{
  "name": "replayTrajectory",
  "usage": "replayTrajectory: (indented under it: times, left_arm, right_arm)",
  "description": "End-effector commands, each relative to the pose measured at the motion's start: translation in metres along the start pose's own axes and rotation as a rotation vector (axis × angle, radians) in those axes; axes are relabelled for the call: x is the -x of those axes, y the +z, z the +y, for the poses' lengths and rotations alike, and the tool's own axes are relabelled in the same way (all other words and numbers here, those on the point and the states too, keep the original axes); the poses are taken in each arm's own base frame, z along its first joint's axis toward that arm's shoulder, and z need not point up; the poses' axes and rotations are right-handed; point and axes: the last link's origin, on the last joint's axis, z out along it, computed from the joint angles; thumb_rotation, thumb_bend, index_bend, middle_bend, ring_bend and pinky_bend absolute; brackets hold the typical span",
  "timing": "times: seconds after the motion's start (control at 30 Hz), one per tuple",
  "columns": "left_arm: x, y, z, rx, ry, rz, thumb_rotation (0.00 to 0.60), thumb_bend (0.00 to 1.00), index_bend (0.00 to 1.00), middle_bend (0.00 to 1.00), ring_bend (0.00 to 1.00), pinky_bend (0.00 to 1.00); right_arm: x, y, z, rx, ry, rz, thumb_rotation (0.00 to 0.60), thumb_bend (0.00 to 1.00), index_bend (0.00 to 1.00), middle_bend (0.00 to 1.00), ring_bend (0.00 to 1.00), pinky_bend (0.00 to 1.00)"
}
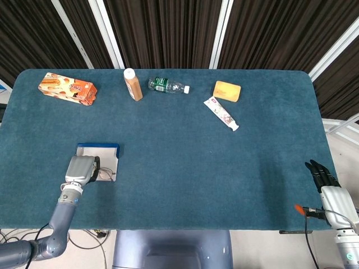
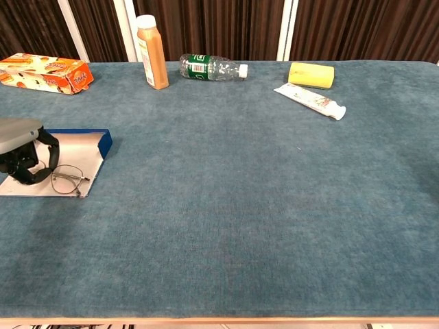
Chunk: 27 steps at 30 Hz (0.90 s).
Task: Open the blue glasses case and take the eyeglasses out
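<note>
Teal surface [image 1: 185,162] carries the open case [image 2: 75,147]; the left hand [image 2: 20,147] apparently grips the eyeglasses [image 2: 65,180]; right hand [image 1: 324,175] hangs empty, fingers apart.

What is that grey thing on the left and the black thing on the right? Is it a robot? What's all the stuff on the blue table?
Yes, it is a robot with two arms, each ending in a hand. One picture looks down from its head, the other looks forward from its chest. The grey left hand rests over the open blue glasses case, its dark fingers curled around one side of the thin wire-framed eyeglasses. The black right hand waits by the table's edge, holding nothing. On the teal felt table lie an orange snack box, an orange juice bottle, a clear plastic bottle on its side, a yellow sponge and a white tube.
</note>
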Motion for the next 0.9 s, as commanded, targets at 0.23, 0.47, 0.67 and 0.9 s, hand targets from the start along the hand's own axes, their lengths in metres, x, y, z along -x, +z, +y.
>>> replayTrajectory:
  times: [0.23, 0.47, 0.67, 0.9]
  left_arm:
    - [-0.010, -0.002, 0.007, 0.021, -0.025, 0.020, 0.600, 0.47, 0.57, 1.00, 0.94, 1.00]
    - [-0.028, -0.001, 0.030, 0.066, -0.059, 0.034, 0.600, 0.47, 0.57, 1.00, 0.94, 1.00]
    - [-0.036, 0.005, 0.068, 0.128, -0.054, 0.007, 0.600, 0.47, 0.57, 1.00, 0.94, 1.00]
    - [-0.030, 0.006, 0.108, 0.192, -0.035, -0.019, 0.600, 0.47, 0.57, 1.00, 0.94, 1.00]
  right_arm:
    - [0.000, 0.000, 0.000, 0.001, 0.001, 0.000, 0.600, 0.16, 0.00, 0.00, 0.00, 0.19]
    - [0.000, 0.000, 0.000, 0.001, 0.002, -0.001, 0.600, 0.16, 0.00, 0.00, 0.00, 0.19]
    - [0.000, 0.001, 0.000, 0.001, 0.003, 0.000, 0.600, 0.16, 0.00, 0.00, 0.00, 0.19]
    - [0.000, 0.001, 0.000, 0.001, 0.004, -0.001, 0.600, 0.16, 0.00, 0.00, 0.00, 0.19]
